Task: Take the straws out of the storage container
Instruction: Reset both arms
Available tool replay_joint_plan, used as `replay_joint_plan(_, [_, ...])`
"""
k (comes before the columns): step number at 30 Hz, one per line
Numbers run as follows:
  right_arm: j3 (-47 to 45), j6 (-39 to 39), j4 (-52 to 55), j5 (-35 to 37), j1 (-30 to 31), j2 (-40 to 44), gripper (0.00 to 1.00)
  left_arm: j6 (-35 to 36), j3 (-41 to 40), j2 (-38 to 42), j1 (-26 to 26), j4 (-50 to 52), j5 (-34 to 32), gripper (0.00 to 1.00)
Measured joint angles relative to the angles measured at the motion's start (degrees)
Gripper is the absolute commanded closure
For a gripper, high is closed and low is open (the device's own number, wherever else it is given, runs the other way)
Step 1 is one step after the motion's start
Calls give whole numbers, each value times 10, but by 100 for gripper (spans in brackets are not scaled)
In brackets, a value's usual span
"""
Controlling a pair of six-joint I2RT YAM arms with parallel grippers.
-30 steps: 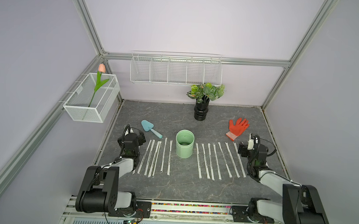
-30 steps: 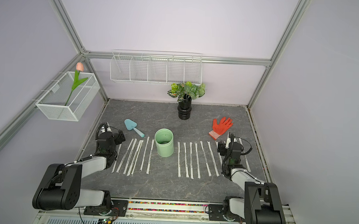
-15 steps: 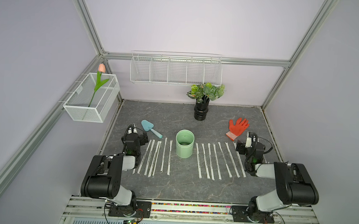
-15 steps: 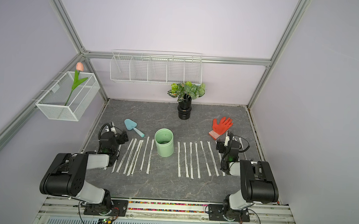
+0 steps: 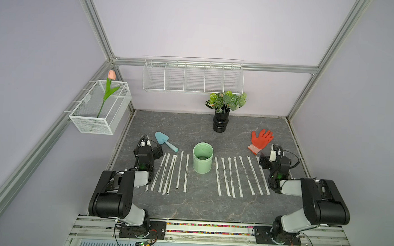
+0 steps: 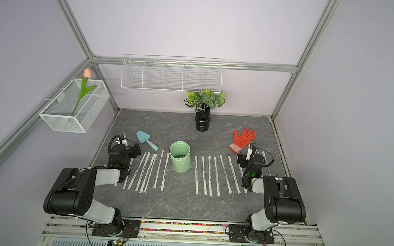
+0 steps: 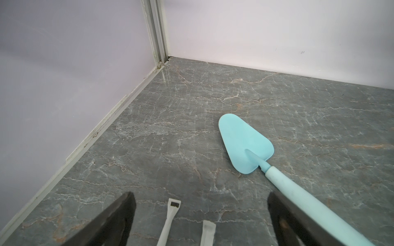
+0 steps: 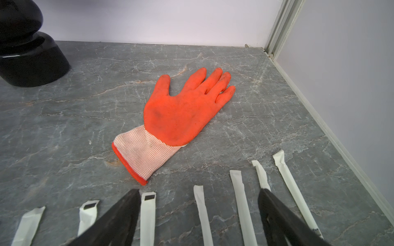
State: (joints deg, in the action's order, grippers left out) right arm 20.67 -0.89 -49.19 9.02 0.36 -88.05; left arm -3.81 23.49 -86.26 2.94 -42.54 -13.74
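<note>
Straws (image 5: 179, 169) lie in rows on the table (image 5: 186, 205) each side of the mint-green cup (image 5: 202, 168), which looks empty. The left gripper (image 7: 200, 194) and right gripper (image 8: 198, 191) are wide open, holding nothing. To finish well, they should lift away slowly without bumping the rows.

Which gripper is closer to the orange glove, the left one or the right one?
Right. The right gripper is close to the cuff of the orange glove, over the straws. The left gripper is far on the other side, past the green cup, beside the blue trowel.
</note>
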Motion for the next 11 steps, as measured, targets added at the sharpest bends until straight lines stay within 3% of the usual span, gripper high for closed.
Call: replay_joint_plan(11, [2,0,0,1,2,0,11,0,1,0,0,0,1,0])
